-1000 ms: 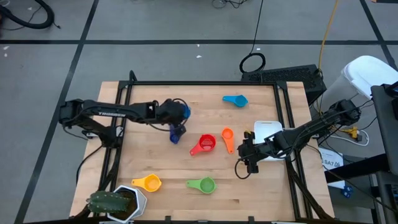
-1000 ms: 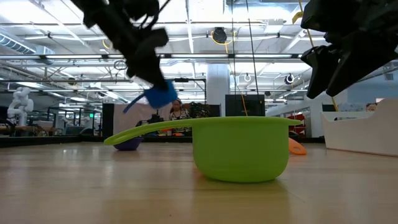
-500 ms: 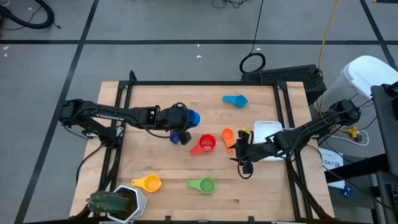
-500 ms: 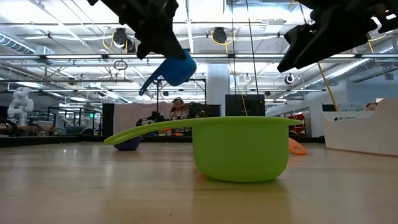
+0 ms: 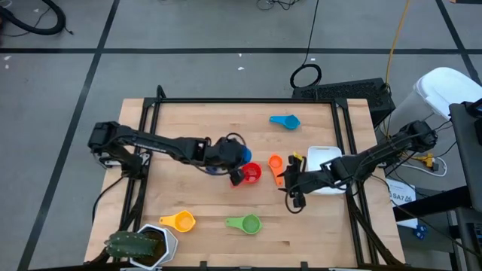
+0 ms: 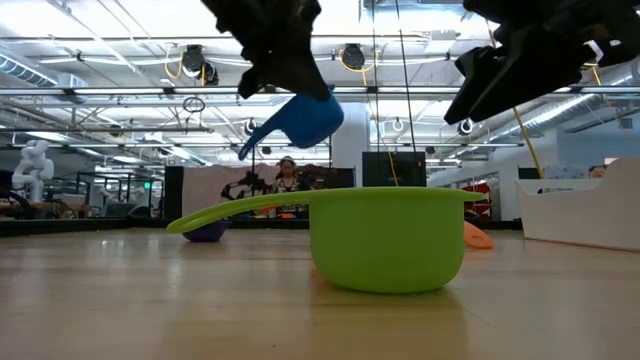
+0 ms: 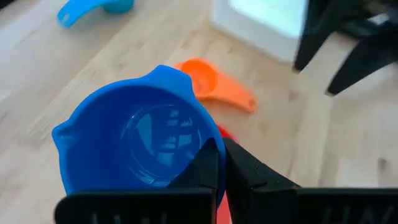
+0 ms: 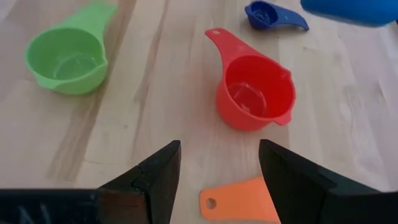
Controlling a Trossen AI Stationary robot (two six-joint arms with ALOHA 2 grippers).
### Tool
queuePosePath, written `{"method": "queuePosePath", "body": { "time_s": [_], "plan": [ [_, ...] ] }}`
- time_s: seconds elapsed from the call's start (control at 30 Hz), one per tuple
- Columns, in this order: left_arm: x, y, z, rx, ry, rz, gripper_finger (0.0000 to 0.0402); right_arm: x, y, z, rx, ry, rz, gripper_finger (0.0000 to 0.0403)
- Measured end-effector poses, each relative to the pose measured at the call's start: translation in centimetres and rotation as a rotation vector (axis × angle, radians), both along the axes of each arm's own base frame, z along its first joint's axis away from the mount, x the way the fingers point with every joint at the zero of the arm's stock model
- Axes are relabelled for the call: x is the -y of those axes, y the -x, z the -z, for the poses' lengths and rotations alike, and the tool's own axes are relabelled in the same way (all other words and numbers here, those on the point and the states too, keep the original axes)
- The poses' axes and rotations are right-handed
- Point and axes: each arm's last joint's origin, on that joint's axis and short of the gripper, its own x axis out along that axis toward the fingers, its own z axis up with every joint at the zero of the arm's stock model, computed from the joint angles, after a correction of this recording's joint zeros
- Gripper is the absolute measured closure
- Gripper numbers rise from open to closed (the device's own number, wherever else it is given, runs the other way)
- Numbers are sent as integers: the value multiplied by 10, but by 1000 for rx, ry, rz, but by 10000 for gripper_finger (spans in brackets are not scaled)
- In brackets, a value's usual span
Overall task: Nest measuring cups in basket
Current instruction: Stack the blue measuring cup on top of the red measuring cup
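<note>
My left gripper [image 5: 235, 162] is shut on a blue measuring cup [image 7: 134, 140], which hangs in the air beside the red cup [image 5: 251, 172] near the table's middle. My right gripper [image 8: 217, 180] hovers open above the table, over the orange cup's handle [image 8: 242, 202] and in front of the white basket [image 5: 325, 156]. The red cup [image 8: 255, 93], orange cup [image 5: 276, 164], green cup [image 5: 246, 223], yellow cup [image 5: 179, 221], light blue cup [image 5: 286, 120] and small dark blue cup [image 8: 273, 15] all rest on their bases on the table. My left gripper has the blue cup by its rim [image 7: 205, 152], with one finger [image 7: 208, 165] over the cup's inside and the other outside the wall. The fingers slant down from the table's left. The cup is lifted clear and tilted, its handle [image 6: 255, 148] pointing down.
A white hexagonal pot with a plant [image 5: 147, 245] stands at the near left corner. My right arm lies across part of the basket. A black frame [image 5: 245, 100] runs along the table's edges. Bare wood shows at the far left and between the yellow and red cups.
My left gripper has carried the blue cup toward the table's right and a little upward, from beside the dark blue cup to beside the red cup, rolling as it went. My right gripper has tipped up from steeply downward to a flatter slant, staying open.
</note>
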Motion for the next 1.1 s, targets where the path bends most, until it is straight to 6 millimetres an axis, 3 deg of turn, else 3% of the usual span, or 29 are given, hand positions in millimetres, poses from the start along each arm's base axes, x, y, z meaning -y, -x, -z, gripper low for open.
{"method": "queuePosePath", "body": {
  "time_s": [0.27,0.47,0.73,1.1],
  "plan": [
    [10,-37,-1,-151,-38,24,393,2,0,1,-8,1,12,193],
    [21,-55,6,-148,-7,37,395,3,6,6,-83,12,19,193],
    [24,-55,14,-194,29,-4,389,7,21,16,-260,40,66,193],
    [24,-54,14,-198,50,-26,383,7,21,16,-261,46,59,193]
  ]
}}
